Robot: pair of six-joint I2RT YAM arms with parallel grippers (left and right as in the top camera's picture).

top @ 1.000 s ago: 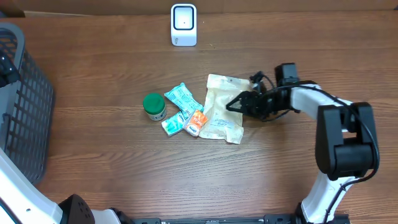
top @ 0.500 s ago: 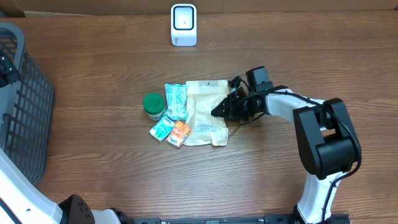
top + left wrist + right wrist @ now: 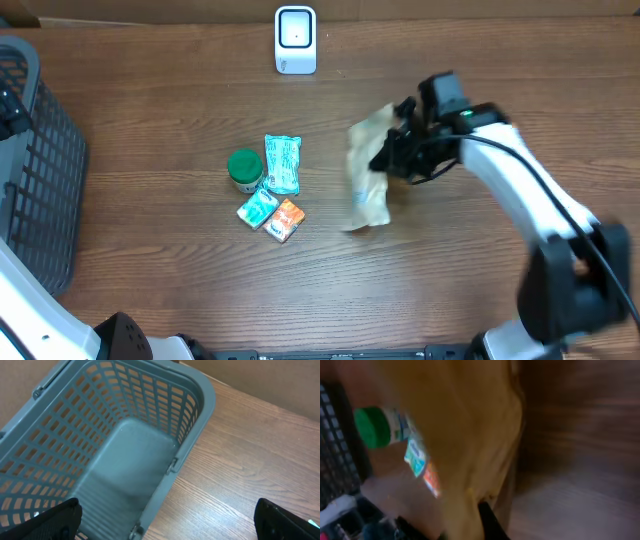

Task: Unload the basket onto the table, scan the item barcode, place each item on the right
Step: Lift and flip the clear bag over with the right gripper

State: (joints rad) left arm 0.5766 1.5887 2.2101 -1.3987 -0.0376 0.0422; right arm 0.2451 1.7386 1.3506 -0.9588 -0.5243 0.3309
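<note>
The item is a beige plastic pouch (image 3: 364, 172), crumpled and hanging above the table right of centre. My right gripper (image 3: 386, 158) is shut on its right edge. The right wrist view is blurred: the pouch (image 3: 465, 425) fills its middle, and one dark finger (image 3: 490, 522) presses against its lower edge. No barcode shows on it. The white scanner (image 3: 295, 40) stands at the table's back edge, apart from the pouch. In the left wrist view my left gripper (image 3: 167, 520) is open and holds nothing, hovering over the rim of the grey basket (image 3: 200, 415).
Left of the pouch lie a green-capped bottle (image 3: 245, 170), a teal packet (image 3: 282, 163), a smaller teal packet (image 3: 258, 209) and an orange one (image 3: 287, 219). The grey basket (image 3: 40, 170) takes up the table's left edge.
My right gripper pushed the pouch and the small items left, then closed on the pouch and lifted it up. The left gripper stayed still.
</note>
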